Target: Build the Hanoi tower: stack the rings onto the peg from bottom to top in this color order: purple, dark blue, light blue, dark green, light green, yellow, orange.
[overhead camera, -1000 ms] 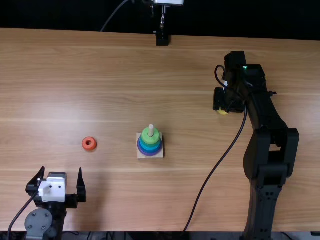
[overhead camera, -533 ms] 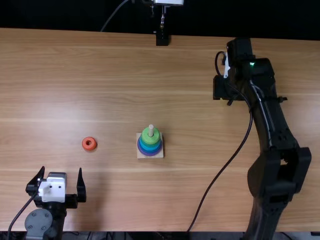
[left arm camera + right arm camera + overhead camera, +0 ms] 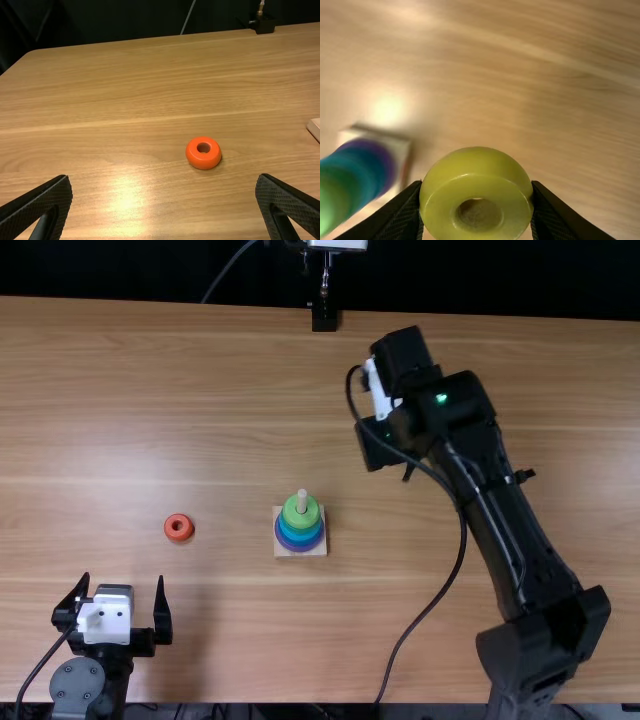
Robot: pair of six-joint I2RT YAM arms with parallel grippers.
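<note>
"Top view: what stands on the desk [image 3: 230,420]?"

"A square base [image 3: 320,551] bearing an upright peg [image 3: 302,498]. The light green ring [image 3: 290,515] is uppermost on the peg, whose tip projects above it; blue rings [image 3: 300,529] lie beneath, and the purple ring [image 3: 300,545] is lowest."

"And the orange ring [image 3: 171,534]?"

"Flat on the desk, to the left of the base and well apart from it, beyond the fingertips of the left gripper [image 3: 122,585]."

"State of that gripper?"

"Spread wide, with nothing between its fingers; the left wrist view shows the same, the orange ring lying ahead of them."

"Where is the right gripper [image 3: 385,440]?"

"Over the desk, to the right of the stack and farther from the near edge. In the right wrist view, its fingers pinch the yellow ring [image 3: 475,172] from opposite sides, the central hole visible. The ring is raised clear of the wood, apart from the stack, which appears beside it. A dark green ring lies among the stacked ones."
</note>
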